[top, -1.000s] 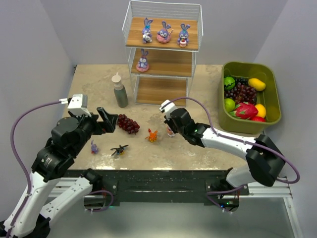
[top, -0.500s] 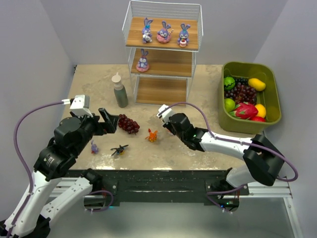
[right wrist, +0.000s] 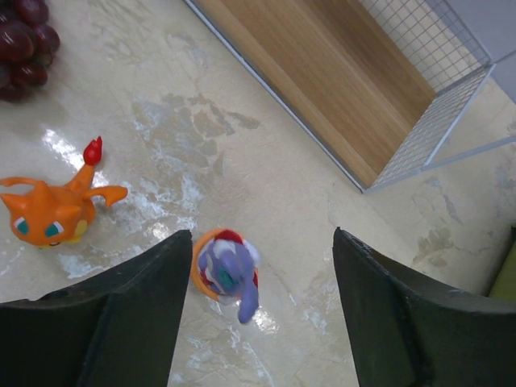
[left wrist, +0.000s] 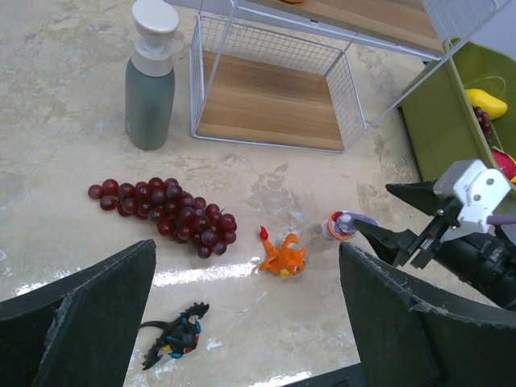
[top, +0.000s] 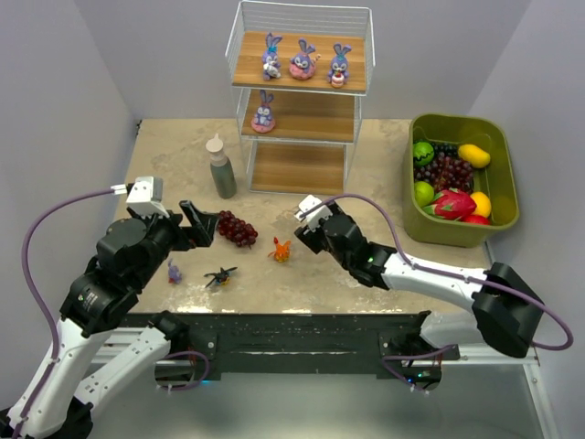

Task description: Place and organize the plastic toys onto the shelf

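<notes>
The shelf (top: 311, 117) stands at the back; three purple-blue bunnies (top: 303, 60) sit on its top board and one (top: 263, 112) on the middle board. On the table lie an orange creature (top: 281, 249), a black bug (top: 219, 274) and a small purple bunny (top: 173, 271). My right gripper (right wrist: 260, 242) is open low over the table, and a purple bunny with an orange ring (right wrist: 228, 268) lies tipped over between its fingers, close to the left one. My left gripper (left wrist: 246, 250) hangs open above the bug (left wrist: 173, 334), holding nothing.
A dark red grape bunch (top: 238, 229) lies just ahead of the left gripper. A grey-green bottle (top: 220, 167) stands left of the shelf. An olive-green bin (top: 457, 233) with fruit sits at the right edge.
My right gripper has gone from shut to open, and the ringed bunny now lies loose between its fingers. The right arm shifted slightly. The left arm stayed put.
</notes>
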